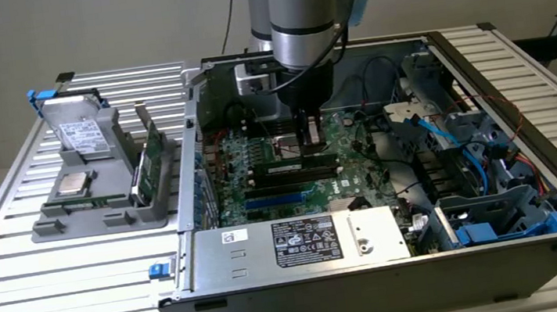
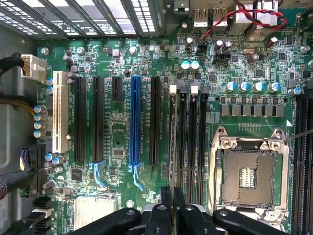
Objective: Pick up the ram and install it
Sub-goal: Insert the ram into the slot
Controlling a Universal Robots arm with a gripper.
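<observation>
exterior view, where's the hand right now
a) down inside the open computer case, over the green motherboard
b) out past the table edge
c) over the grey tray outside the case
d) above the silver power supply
a: the hand hangs inside the open computer case, just above the green motherboard, well apart from the grey tray on the exterior view's left.

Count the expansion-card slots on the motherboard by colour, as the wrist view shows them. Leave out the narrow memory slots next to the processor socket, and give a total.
White slot: 1
Blue slot: 1
Black slots: 4 (three long, one short)
Total: 6
</observation>
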